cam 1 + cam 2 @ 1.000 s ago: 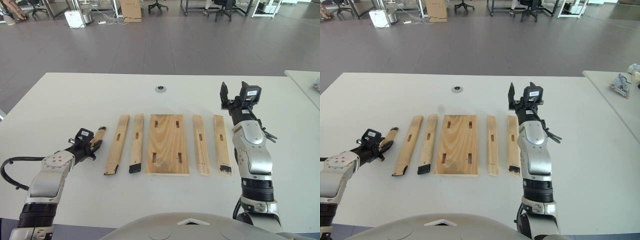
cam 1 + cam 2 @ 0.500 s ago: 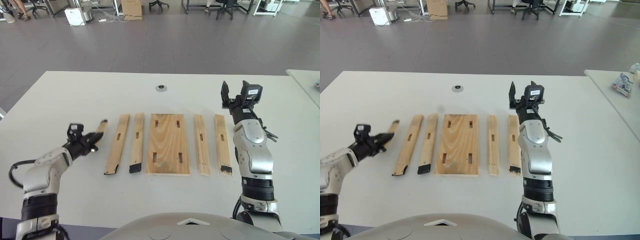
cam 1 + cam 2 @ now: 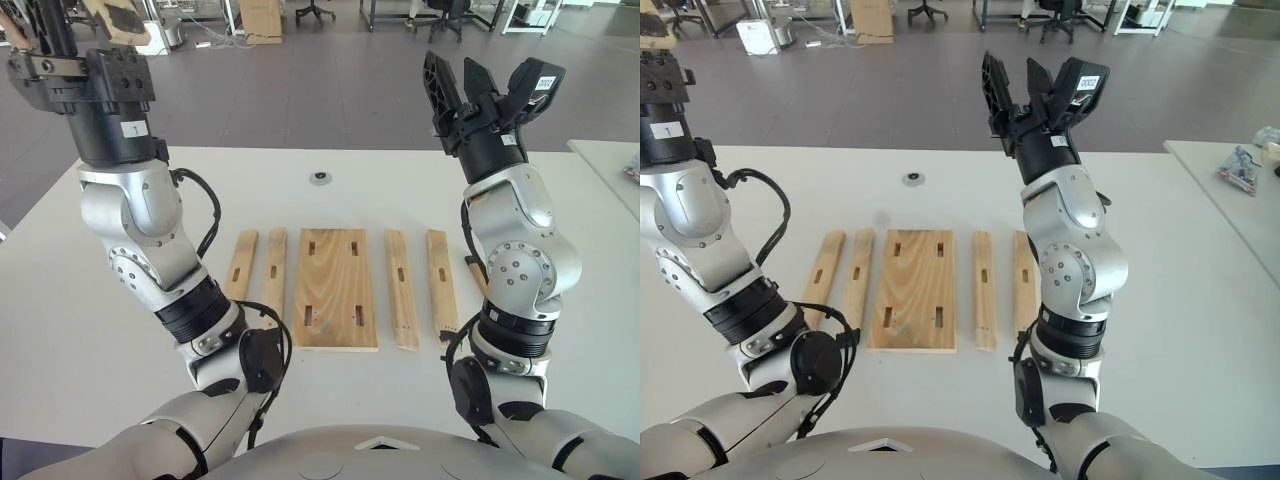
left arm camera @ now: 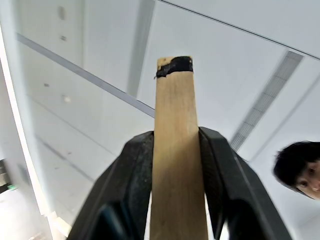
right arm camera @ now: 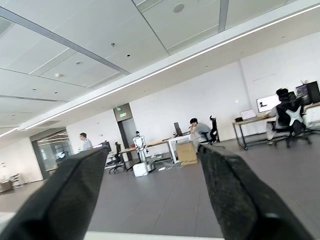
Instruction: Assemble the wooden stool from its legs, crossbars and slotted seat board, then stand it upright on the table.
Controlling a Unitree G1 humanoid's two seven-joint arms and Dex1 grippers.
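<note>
The slotted seat board [image 3: 335,287] lies flat in the middle of the white table [image 3: 120,190]. Two slotted wooden pieces lie left of it [image 3: 273,270], the outer one [image 3: 240,262] partly behind my left arm. Two more [image 3: 401,290] lie to its right, side by side. My left gripper [image 4: 176,142] is raised high above the table's left side, shut on a short wooden piece [image 4: 174,100] with a black tip that points toward the ceiling. My right gripper [image 3: 482,85] is raised above the table's right side, open and holding nothing.
A small round fitting [image 3: 320,178] is set in the table behind the board. A second table [image 3: 1230,190] stands to the right with a packet [image 3: 1240,165] on it. Open floor lies beyond the far edge.
My left arm has swung up from the table's left side, carrying the short wooden piece high. My right arm has also risen, its fingers still open. The pieces on the table have not moved.
</note>
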